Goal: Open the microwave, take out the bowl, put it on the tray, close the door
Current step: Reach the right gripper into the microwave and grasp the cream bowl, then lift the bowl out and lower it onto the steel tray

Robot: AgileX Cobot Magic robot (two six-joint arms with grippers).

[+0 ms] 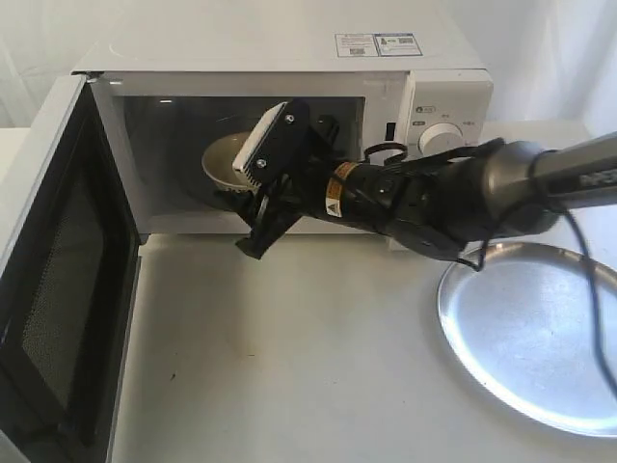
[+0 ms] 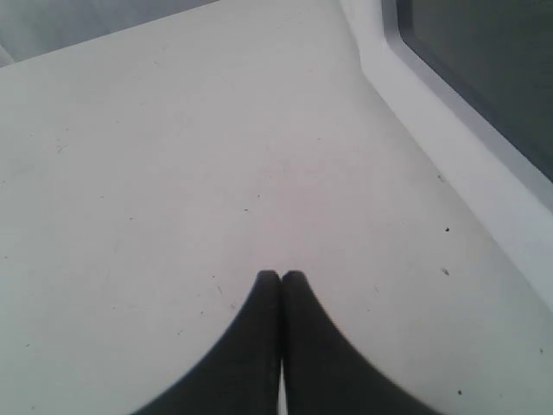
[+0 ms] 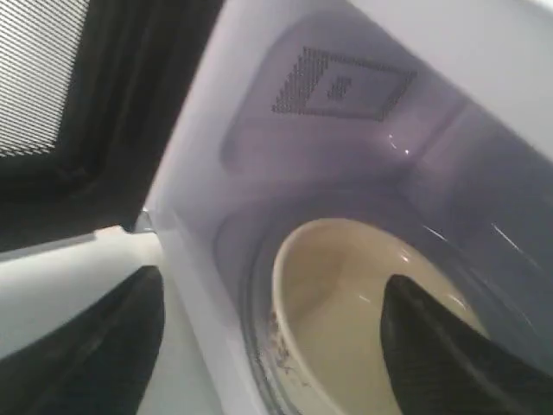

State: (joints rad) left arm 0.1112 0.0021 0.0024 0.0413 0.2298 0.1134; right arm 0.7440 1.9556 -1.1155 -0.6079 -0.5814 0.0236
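The bowl [image 1: 228, 159] sits inside the microwave [image 1: 289, 58], and the right claw [image 3: 268, 346] is at the mouth of the cavity with its fingers [image 3: 449, 354] spread wide. From the right wrist view, one dark finger hangs over the bowl's hollow and the other lies outside the cavity wall, on the tabletop [image 1: 289, 367] side. I cannot tell whether either finger touches the bowl. The left claw [image 2: 281, 278] is pressed together, tips meeting and holding nothing, high over the bare tabletop just beside the door [image 1: 67, 280], which stands swung wide open on the left.

By my count there is one bowl, one microwave, one tray [image 1: 540, 328], two claws, two stickers [image 1: 355, 44] on the oven's top and one round dial [image 1: 443, 138] showing.

The bowl is cream, smooth and round with a plain rim. The tray is wide, round, shiny silver metal with a low raised rim, and it lies flat on the tabletop to the right of the oven, well apart from the bowl. The door is white around a dark meshed window, and a perforated vent patch [image 3: 341, 82] marks the pale cavity wall
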